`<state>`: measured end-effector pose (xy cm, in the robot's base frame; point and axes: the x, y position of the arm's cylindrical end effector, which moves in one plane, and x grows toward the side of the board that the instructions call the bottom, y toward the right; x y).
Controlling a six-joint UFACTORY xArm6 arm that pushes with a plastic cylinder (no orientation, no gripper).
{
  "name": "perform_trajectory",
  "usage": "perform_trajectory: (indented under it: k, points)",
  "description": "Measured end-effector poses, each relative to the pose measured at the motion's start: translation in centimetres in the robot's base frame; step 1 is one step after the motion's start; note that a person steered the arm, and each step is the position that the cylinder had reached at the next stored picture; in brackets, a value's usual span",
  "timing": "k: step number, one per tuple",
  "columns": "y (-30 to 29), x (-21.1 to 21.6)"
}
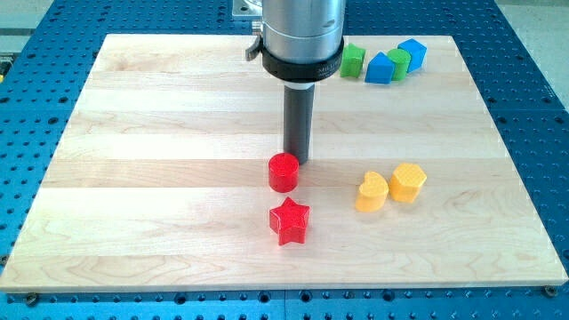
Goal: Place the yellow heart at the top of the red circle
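Note:
The red circle [284, 172], a short red cylinder, stands near the board's middle. My tip [296, 160] rests just above and to the right of it, touching or almost touching its upper right edge. The yellow heart [372, 192] lies to the right of the red circle, well apart from it and from my tip. A second yellow block [407, 182], roughly hexagonal, touches the heart's right side.
A red star [289, 221] lies just below the red circle. At the view's top right sit two green blocks [354, 60] [398, 61] and two blue blocks [380, 68] [412, 53]. The wooden board [133, 178] lies on a blue perforated table.

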<state>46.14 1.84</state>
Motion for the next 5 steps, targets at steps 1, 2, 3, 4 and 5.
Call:
perform_trajectory:
  k: [1,2,3,4,5]
  points:
    - [-0.8,1.8]
    - [1.8,1.5]
    - [9.0,-2.2]
    - [18.1,0.7]
    - [15.9,6.6]
